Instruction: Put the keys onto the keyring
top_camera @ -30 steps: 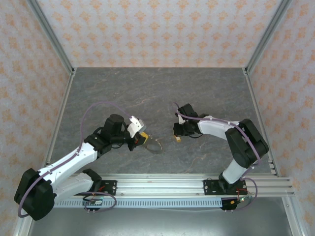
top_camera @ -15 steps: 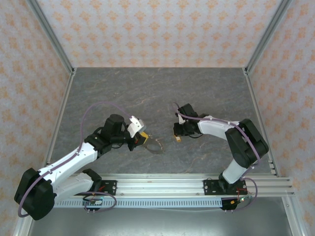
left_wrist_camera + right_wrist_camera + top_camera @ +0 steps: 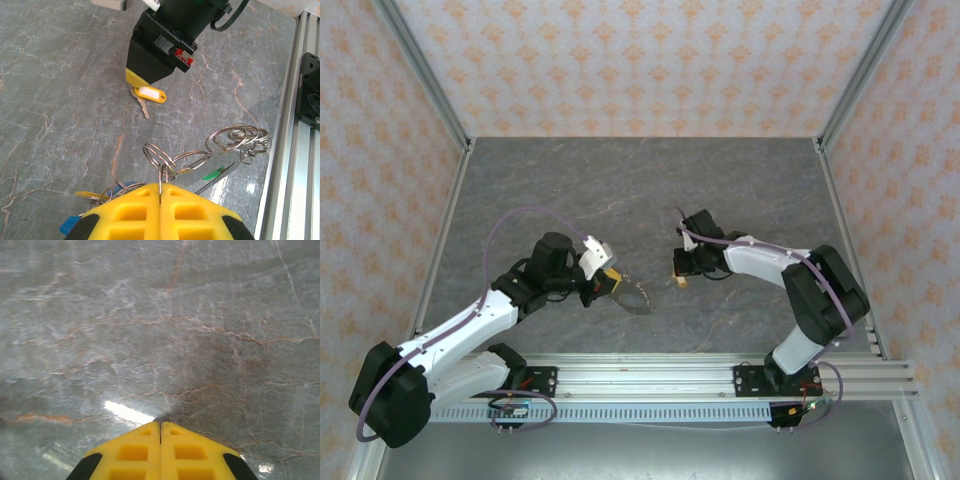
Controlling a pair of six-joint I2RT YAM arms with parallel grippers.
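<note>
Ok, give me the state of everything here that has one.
Left fingers, shut on the keyring.
Right fingers, shut, tips beside the yellow-tagged key.
Yellow-tagged key, apart from the keyring.
Green-tagged key, in the keyring's bunch.

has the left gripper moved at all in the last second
No. The left gripper sits at the same spot relative to the front rail, shut on the keyring.
</note>
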